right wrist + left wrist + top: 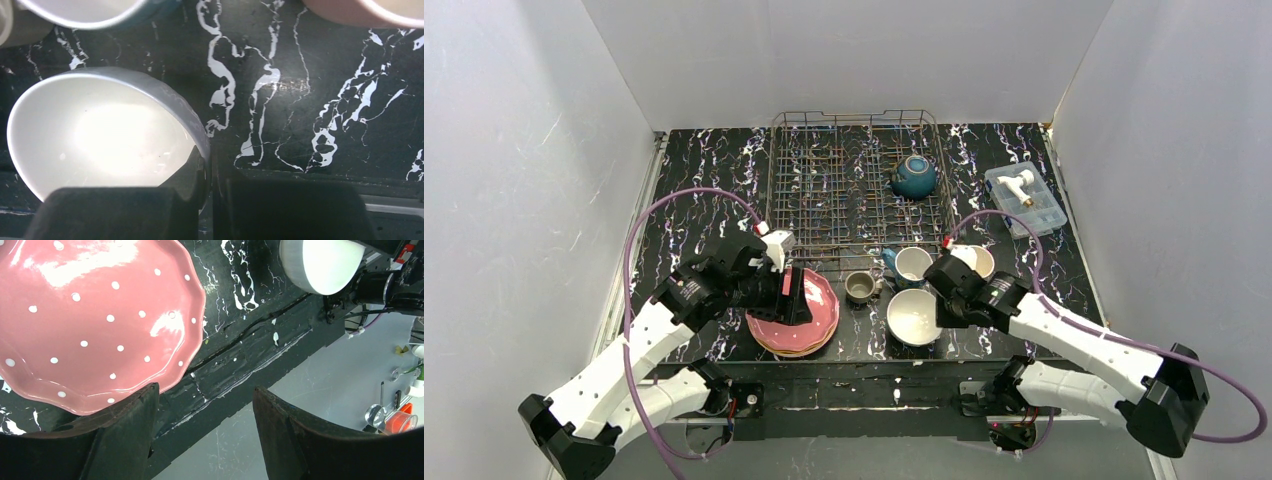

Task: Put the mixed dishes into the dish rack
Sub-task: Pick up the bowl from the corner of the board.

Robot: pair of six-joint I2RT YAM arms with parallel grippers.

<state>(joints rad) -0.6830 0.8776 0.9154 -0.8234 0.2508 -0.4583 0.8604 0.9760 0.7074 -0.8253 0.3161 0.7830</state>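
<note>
Here my right pincer (210,167) is clenched on the rim of the white bowl (100,135), which is held low over the black marbled table (310,100) just beside the blue mug (912,266). My left pincer (205,410) stands released over the edge of the pink dotted plate (95,315). The wire dish rack (824,180) lies farther back, with a teal bowl (914,177) inside.
</note>
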